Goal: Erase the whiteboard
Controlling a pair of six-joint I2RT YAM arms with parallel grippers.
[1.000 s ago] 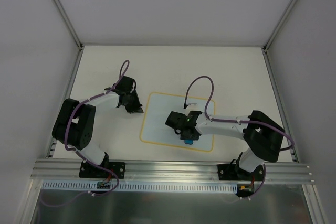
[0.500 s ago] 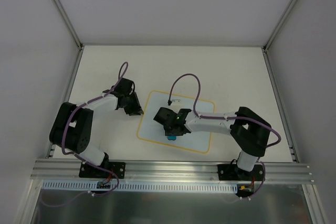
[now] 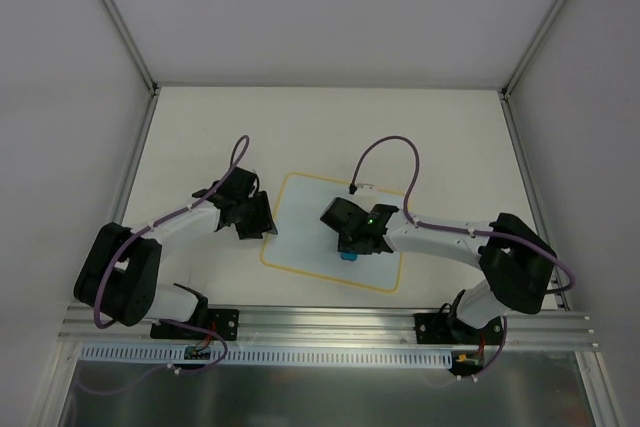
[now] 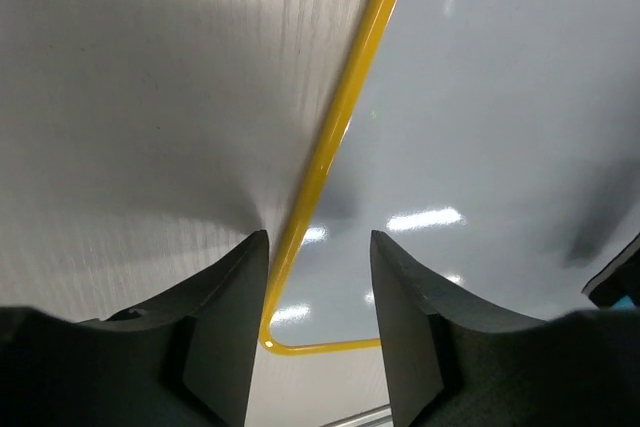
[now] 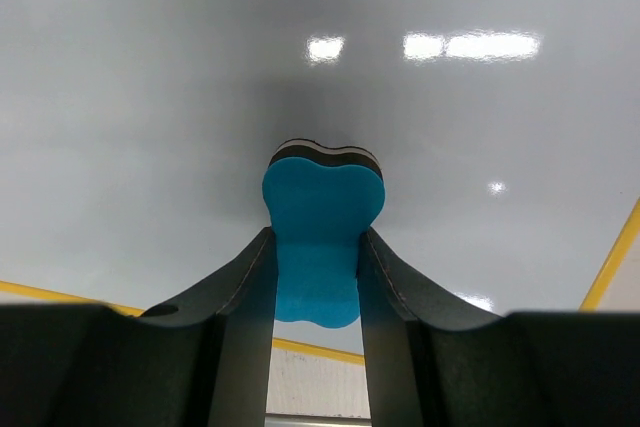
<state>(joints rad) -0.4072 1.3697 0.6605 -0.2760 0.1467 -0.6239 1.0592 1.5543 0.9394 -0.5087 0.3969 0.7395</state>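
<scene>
The whiteboard [image 3: 300, 232] lies flat in the middle of the table, pale with a thin yellow border, and no writing shows on it. My right gripper [image 3: 352, 245] is over the board's near middle, shut on the blue eraser [image 3: 348, 256], which it holds down on the board. In the right wrist view the eraser [image 5: 322, 217] sits squeezed between my fingers [image 5: 240, 317] on the board's surface [image 5: 150, 97]. My left gripper [image 3: 262, 219] is open and empty at the board's left edge. In its wrist view the yellow border [image 4: 345, 107] runs between the jaws.
An aluminium rail [image 3: 320, 322] with both arm bases runs along the near edge. White walls with metal posts [image 3: 120, 27] enclose the table on three sides. A purple cable [image 3: 385, 152] loops above the right wrist.
My right gripper swept the eraser left across the board, then back right. My left arm stretched out and its gripper moved onto the board's left edge. The board shifted slightly.
</scene>
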